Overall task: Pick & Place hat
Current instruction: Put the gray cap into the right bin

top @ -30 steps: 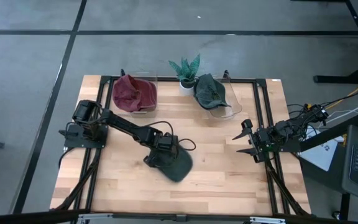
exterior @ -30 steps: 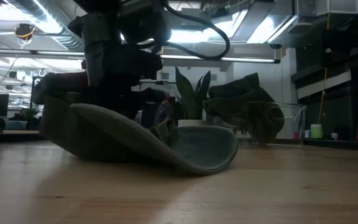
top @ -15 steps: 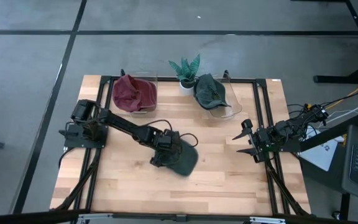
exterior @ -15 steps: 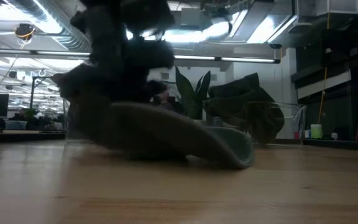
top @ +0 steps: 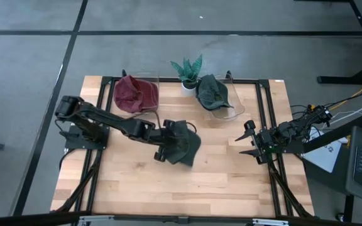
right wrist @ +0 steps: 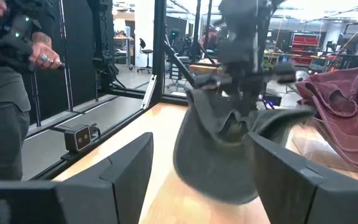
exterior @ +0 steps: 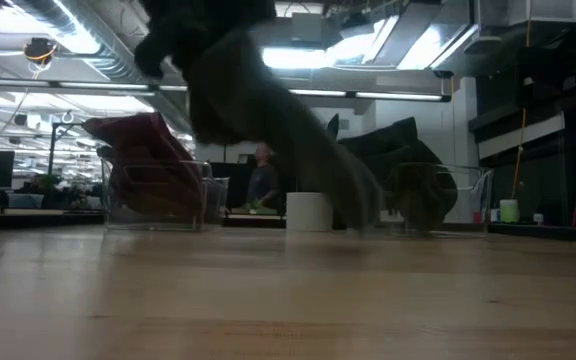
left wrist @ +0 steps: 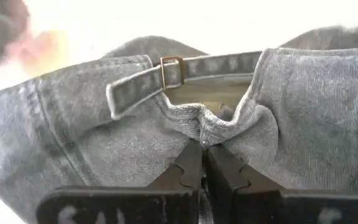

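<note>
Left gripper (top: 168, 143) pinched tight on the dark grey-green hat (top: 184, 143), mid-table, slightly toward the far side. Left wrist view: fingers (left wrist: 188, 167) pressed together with a fold of denim-like cloth bunched between them, just below the hat's back opening; adjuster strap and brass buckle (left wrist: 172, 73) lie across the gap above the pinch. Hat hangs clear of the wooden table (top: 231, 176) — low view shows it blurred and draped downward from the grip, light wood visible under it (exact height above the boards not readable). Right wrist view confirms: hat (right wrist: 219, 146) dangling from the left arm's gripper, crown sagging, brim side lowest.

Right gripper (top: 249, 141) at the table's right edge, well apart from the hat, jaws spread wide, holding nothing. Its two dark fingers (right wrist: 120, 171) frame the right wrist view with the hanging hat between them, farther off.

Far side of table: clear bin (top: 148, 112) holding a maroon hat (top: 135, 93); second clear bin (top: 231, 112) holding another dark green hat (top: 211, 91); small potted plant (top: 188, 70) in a white pot between the two bins. Held hat sits nearer the gap between the bins than either one, on the near side of them.

Person's hand and dark sleeve (right wrist: 11, 37) at the edge of the right wrist view, beyond the table, gripping a dark device. Another person seen small in the room behind, low view (exterior: 262, 180).
</note>
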`<action>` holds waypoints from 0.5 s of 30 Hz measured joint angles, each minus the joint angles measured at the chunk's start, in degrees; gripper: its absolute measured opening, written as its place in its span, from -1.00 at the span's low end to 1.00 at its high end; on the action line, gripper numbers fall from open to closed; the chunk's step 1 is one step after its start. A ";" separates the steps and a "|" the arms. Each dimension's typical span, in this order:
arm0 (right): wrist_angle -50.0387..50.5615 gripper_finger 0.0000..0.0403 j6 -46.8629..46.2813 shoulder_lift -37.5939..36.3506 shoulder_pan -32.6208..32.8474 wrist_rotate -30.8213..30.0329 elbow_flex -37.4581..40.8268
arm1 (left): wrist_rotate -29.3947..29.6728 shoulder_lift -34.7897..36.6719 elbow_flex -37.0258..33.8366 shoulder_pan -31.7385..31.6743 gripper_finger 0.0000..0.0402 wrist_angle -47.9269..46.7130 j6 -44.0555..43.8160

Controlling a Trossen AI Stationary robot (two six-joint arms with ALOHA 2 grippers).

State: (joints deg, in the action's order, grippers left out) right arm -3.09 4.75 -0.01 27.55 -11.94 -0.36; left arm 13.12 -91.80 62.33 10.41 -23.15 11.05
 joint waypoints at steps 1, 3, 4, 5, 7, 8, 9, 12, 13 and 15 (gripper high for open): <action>0.00 0.25 0.00 0.00 0.00 0.00 0.00 | 0.66 0.97 0.00 0.00 -0.98 0.42 0.00; 0.00 0.25 0.00 0.00 -0.02 0.00 0.00 | 1.80 2.74 0.07 -0.02 -0.98 1.15 0.00; 0.01 0.25 0.00 0.00 -0.02 0.00 0.00 | 2.45 3.64 0.07 -0.02 -0.98 1.39 0.04; 0.01 0.25 0.00 0.00 -0.01 0.01 -0.01 | 2.92 4.53 0.07 -0.02 -0.98 1.84 0.04; 0.02 0.25 0.00 0.00 -0.02 0.00 0.00 | 4.16 6.10 0.11 -0.02 -0.98 2.86 0.16; 0.00 0.25 0.00 0.00 -0.02 0.00 0.00 | 4.87 6.82 0.11 -0.07 -0.98 3.03 0.24; 0.00 0.25 0.00 0.00 0.00 0.00 0.00 | 5.40 7.46 0.11 -0.14 -0.98 3.20 0.54; 0.00 0.25 0.00 0.00 0.00 0.01 0.00 | 5.86 9.02 0.11 -1.06 -0.98 4.48 0.65; 0.00 0.25 0.00 0.00 -0.02 0.00 0.00 | 5.92 9.35 0.11 -1.53 -0.98 5.06 0.52; 0.01 0.25 0.00 0.00 -0.01 0.00 0.00 | 5.92 9.80 0.11 -2.60 -0.98 6.11 0.10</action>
State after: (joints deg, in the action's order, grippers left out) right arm -3.08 4.75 -0.01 27.54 -11.94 -0.36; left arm 19.05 -82.00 62.43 7.82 -17.04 11.15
